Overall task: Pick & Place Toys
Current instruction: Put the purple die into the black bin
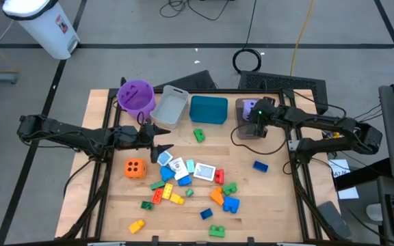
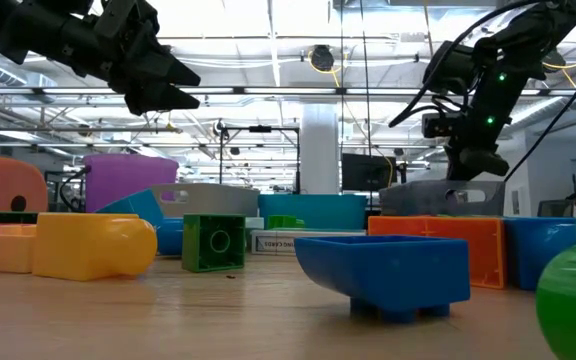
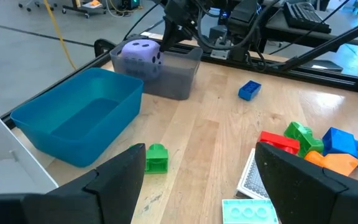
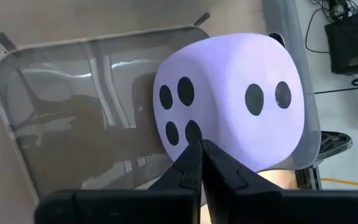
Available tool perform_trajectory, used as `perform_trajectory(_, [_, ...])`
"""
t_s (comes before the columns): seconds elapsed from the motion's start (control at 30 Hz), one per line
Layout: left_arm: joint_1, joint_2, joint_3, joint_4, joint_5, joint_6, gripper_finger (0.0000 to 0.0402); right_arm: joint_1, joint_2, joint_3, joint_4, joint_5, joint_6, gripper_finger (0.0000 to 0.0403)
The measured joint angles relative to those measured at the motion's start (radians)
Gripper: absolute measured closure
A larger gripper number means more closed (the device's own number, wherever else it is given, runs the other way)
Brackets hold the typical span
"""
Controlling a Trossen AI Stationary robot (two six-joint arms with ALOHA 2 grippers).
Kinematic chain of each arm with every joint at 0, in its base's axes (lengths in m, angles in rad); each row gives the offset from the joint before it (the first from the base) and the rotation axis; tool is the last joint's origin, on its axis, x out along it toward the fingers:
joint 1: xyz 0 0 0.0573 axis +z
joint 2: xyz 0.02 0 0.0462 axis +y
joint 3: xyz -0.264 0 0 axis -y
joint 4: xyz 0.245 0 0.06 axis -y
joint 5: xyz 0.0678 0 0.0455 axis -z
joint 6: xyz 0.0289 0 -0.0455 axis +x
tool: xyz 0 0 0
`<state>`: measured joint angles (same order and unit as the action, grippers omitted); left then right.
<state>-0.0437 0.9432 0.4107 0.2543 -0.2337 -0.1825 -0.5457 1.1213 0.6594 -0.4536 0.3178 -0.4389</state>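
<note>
The purple soft die [image 4: 235, 99] sits in the grey bin [image 1: 241, 130] at the far right, also seen in the left wrist view [image 3: 140, 55]. My right gripper [image 4: 199, 146] is shut over that bin [image 1: 257, 116], its tips at the die's four-pip face. My left gripper [image 1: 161, 145] is open and empty, above the far left of the toy pile [image 1: 190, 179], its fingers [image 3: 120, 180] spread wide. The orange die [image 1: 135, 167] lies on the table left of the pile. Cards [image 1: 205, 171] and bricks lie mixed in the pile. My right gripper's shut fingertips [image 4: 191, 149] stand at the lower pip of the purple die's four-pip face [image 4: 178, 115], coming from above. I cannot tell whether they touch it. The die rests in the grey bin, reaching above its rim.
The purple bucket [image 1: 137, 94], a pale grey bin [image 1: 171, 106] and the teal bin [image 1: 208, 109] stand in a row along the far edge. A green brick [image 1: 199, 134] and a blue brick [image 1: 260, 165] lie apart from the pile.
</note>
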Motion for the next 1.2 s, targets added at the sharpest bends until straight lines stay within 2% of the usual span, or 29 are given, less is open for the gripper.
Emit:
perform_trajectory(0.3, [0.0,0.0,0.0,-0.001,0.0,0.0,0.0096,0.0,0.0,0.0,-0.011,-0.004,0.0,0.038])
perform_trajectory(0.87, [0.0,0.0,0.0,-0.001,0.0,-0.002,0.0096,-0.002,0.0,0.0,-0.026,-0.005,0.026,0.023])
perform_trajectory(1.03, [0.0,0.0,0.0,-0.001,0.0,-0.002,0.0096,-0.002,0.0,0.0,-0.03,-0.008,0.034,0.0203])
perform_trajectory(1.2, [0.0,0.0,0.0,-0.002,0.0,-0.003,0.0096,-0.002,0.0,0.0,-0.03,-0.009,0.035,0.0195])
